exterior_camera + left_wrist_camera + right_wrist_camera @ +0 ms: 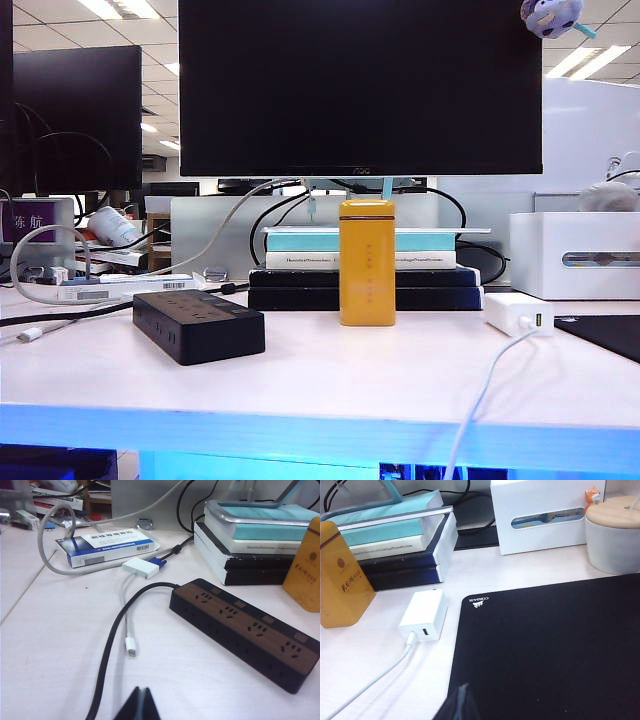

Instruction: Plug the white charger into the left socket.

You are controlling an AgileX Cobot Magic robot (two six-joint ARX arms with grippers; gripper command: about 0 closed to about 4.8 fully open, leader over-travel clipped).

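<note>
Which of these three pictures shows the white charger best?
The right wrist view: the charger lies close, its port and cable plain, beside the black mat. The exterior view shows it small, at the table's right. The left wrist view misses it.

The left gripper [139, 705], its dark fingertips pressed together, hangs over the pale table [45, 645] near a black cord [112, 645] running to the black power strip [245, 630], whose left socket [204, 599] sits at the cord end, unoccupied.

Left gripper [139, 702], right gripper [461, 700] (both closed)
</note>
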